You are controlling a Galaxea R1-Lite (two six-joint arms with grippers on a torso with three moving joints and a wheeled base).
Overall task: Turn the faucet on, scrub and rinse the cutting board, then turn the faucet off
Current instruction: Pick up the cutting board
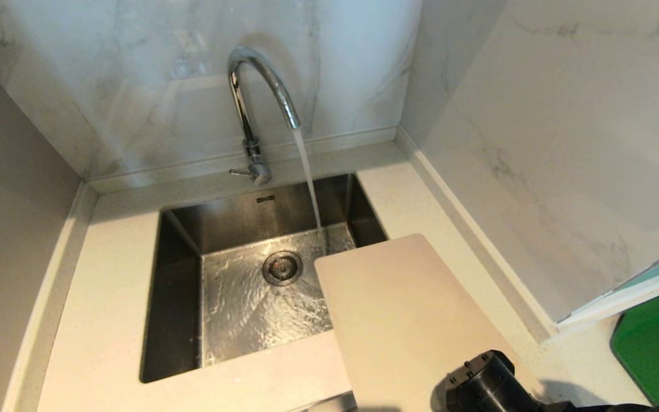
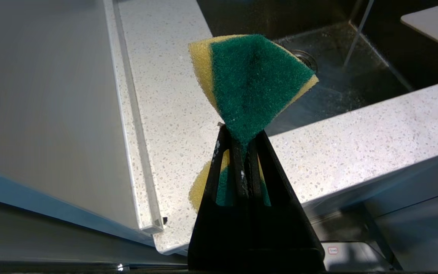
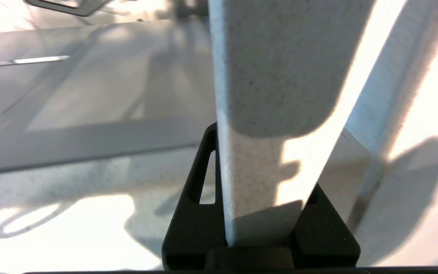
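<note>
Right hand [image 3: 259, 228] clamped on the cutting board [image 3: 276, 76], seen edge-on, pale speckled surface running up out of frame. Black fingers [image 3: 198, 182] either side of it. Speckled bench [image 3: 51, 213] below, shadowed; grey wall panel behind.

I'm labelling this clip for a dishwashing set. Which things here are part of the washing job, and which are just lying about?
Part of the job:
- faucet, running
- cutting board, clamped in the right gripper, one corner over the sink
- sponge, clamped in the left gripper

Just lying about:
- green flat thing on the counter at far right
</note>
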